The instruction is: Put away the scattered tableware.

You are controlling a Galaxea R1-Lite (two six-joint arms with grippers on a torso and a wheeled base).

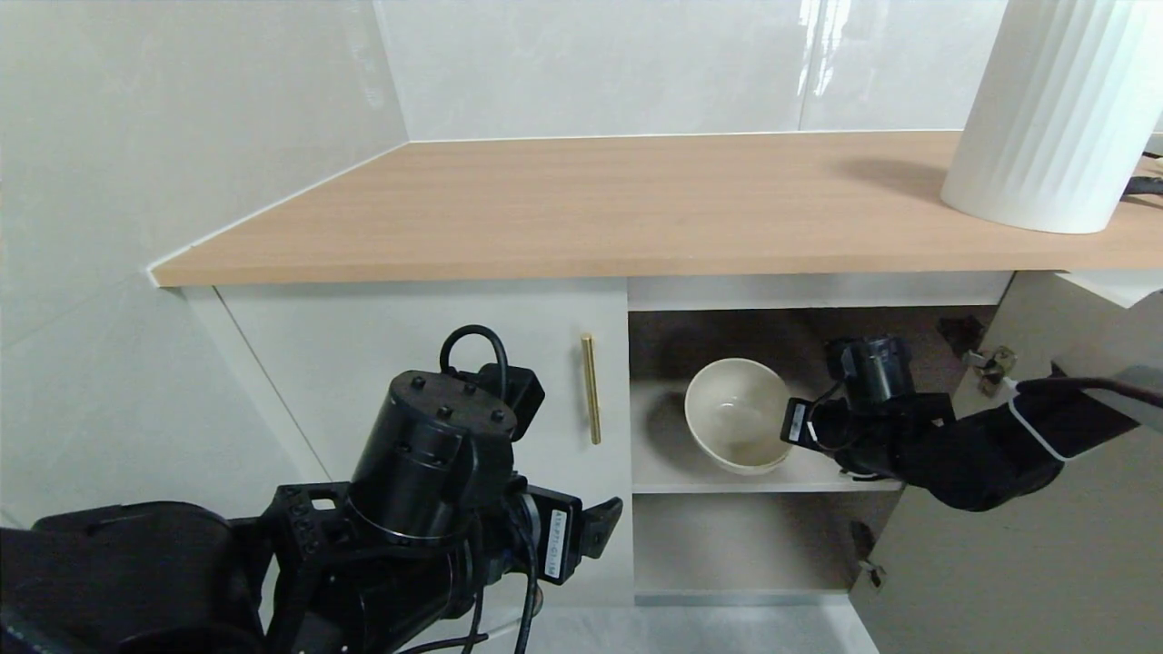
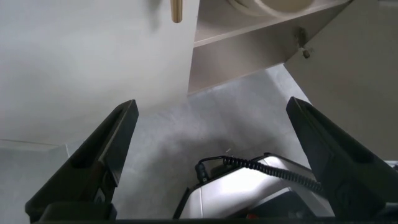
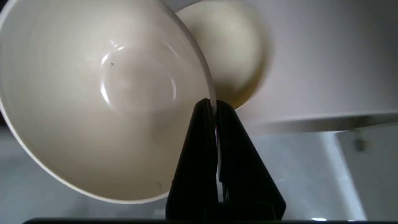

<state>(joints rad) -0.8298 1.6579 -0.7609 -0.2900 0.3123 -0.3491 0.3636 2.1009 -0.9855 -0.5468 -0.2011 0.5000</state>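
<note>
Cream rim pinched tight between the right gripper's (image 3: 211, 109) fingers: that is the bowl (image 1: 734, 425), tipped on its side with its mouth facing out of the open cupboard, low over the middle shelf (image 1: 663, 459). Whether it touches the shelf I cannot tell. To do this well, I judge the wrist should roll the bowl level, set its foot into the other bowl on the shelf, then release and back straight out. Below and outside the shelf, the left gripper (image 2: 211, 106) hangs spread wide and empty.
</note>
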